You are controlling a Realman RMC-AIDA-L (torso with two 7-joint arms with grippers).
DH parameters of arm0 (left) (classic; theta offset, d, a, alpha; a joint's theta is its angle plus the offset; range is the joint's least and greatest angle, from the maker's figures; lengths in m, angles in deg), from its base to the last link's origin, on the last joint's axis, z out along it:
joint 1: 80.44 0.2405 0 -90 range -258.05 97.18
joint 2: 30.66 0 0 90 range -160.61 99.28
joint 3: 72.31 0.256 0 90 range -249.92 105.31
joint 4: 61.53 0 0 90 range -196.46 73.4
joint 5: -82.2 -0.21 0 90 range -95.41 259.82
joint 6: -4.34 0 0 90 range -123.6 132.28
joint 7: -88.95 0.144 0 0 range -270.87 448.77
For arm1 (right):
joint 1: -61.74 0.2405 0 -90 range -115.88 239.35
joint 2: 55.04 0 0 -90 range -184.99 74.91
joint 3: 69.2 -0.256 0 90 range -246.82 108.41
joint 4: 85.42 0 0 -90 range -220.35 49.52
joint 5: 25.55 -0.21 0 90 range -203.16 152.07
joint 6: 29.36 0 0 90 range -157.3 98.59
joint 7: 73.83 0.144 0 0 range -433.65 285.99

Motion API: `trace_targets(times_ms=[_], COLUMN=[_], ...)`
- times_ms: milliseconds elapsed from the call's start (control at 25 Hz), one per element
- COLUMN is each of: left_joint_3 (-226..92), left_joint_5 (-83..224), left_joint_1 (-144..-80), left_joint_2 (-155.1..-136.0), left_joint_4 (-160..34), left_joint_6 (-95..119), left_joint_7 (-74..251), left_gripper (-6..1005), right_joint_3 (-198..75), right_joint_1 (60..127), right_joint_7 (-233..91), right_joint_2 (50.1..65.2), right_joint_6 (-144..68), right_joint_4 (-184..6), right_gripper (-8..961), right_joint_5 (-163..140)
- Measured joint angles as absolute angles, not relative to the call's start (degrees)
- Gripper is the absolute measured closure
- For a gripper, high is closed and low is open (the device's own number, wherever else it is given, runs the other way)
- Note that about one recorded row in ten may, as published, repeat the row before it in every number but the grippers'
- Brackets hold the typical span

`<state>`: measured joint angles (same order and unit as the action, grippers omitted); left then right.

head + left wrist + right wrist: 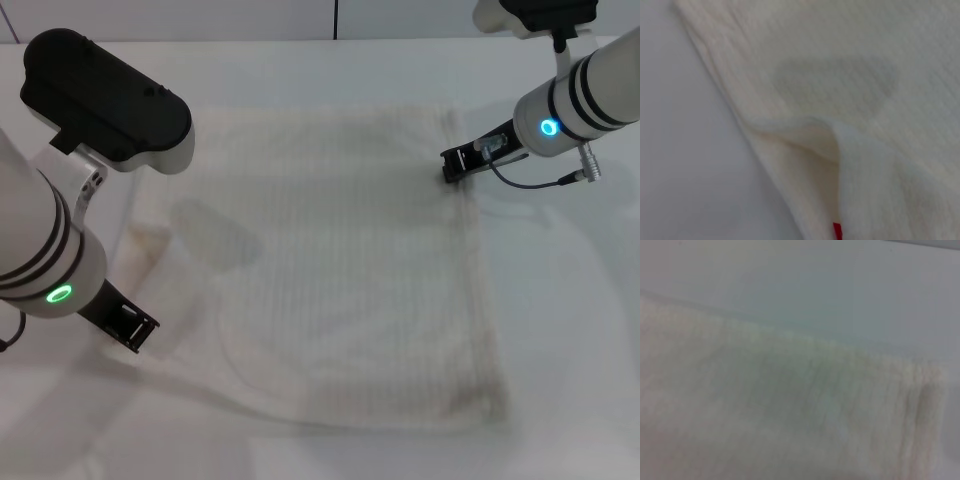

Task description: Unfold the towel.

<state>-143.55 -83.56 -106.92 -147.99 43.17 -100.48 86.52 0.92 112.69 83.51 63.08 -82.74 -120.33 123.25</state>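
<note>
The cream-white ribbed towel (350, 270) lies spread over the middle of the white table. Its left side is rumpled, with a raised fold near the edge. My left gripper (128, 324) is raised, holding the towel's near left edge. The left wrist view shows that fold (815, 137) and the small red tip of my left gripper's finger at the towel's border. My right gripper (455, 166) is low at the towel's far right edge. The right wrist view shows the towel's ribbed surface and border (805, 405) close up.
The white table (570, 330) extends around the towel on all sides. A cable (545, 183) hangs from my right wrist above the table. My left forearm (40, 230) covers the table's left side.
</note>
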Motion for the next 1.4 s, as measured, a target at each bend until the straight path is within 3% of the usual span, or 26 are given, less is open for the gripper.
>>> trace_targets(times_ms=[240,560,640,720,1000,1200,1280,1400], left_joint_3=[-142.0,-139.6,-139.3,-136.9,-136.0,-136.4,-136.8,-139.5], left_joint_5=[-83.7,-83.7,-83.7,-83.7,-83.7,-83.9,-83.9,-84.0], left_joint_1=[-106.9,-106.7,-106.7,-106.8,-109.4,-113.9,-115.6,-117.5], left_joint_2=[-147.67,-145.25,-144.86,-142.94,-141.31,-138.3,-137.19,-137.05], left_joint_4=[43.1,39.6,39.5,40.1,41.2,39.4,37.9,34.6], left_joint_6=[-100.1,-100.3,-100.4,-100.9,-97.7,-87.5,-82.3,-74.6], left_joint_7=[85.8,82.8,82.2,79.1,77.7,78.4,80.0,85.5], left_gripper=[841,826,712,597,592,590,588,587], right_joint_3=[0.9,1.3,1.3,1.4,2.4,5.3,8.3,11.1], right_joint_1=[112.7,112.6,112.5,112.5,111.1,106.4,101.5,97.8], right_joint_7=[83.5,83.4,83.4,83.4,83.3,82.8,83.0,83.1], right_joint_2=[63.08,63.08,63.08,63.08,63.29,63.95,64.14,64.26], right_joint_6=[-82.8,-83.0,-83.0,-83.0,-83.5,-85.6,-84.3,-82.1], right_joint_4=[-120.4,-120.5,-120.5,-120.6,-125.9,-140.6,-151.3,-158.4], right_gripper=[953,953,953,953,953,953,953,953], right_joint_5=[123.3,123.4,123.4,123.4,123.4,123.4,123.0,123.0])
